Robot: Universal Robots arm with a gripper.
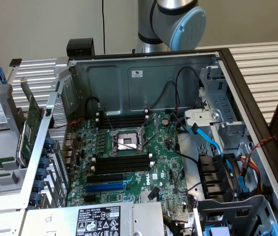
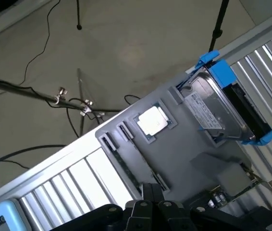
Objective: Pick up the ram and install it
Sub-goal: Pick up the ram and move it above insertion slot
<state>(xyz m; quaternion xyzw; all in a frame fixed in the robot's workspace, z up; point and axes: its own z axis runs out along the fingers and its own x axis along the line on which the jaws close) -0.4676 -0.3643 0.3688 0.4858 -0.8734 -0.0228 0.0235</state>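
In the exterior view the arm [image 1: 178, 22] shows as a blue-capped joint standing behind the open computer case [image 1: 144, 73]. In the wrist view the gripper [image 2: 151, 188] points down over a grey tray [image 2: 189, 159], fingers pressed together. Their tips are still high above the ram [image 2: 135, 161], which lies in the tray's groove; they do not touch it.
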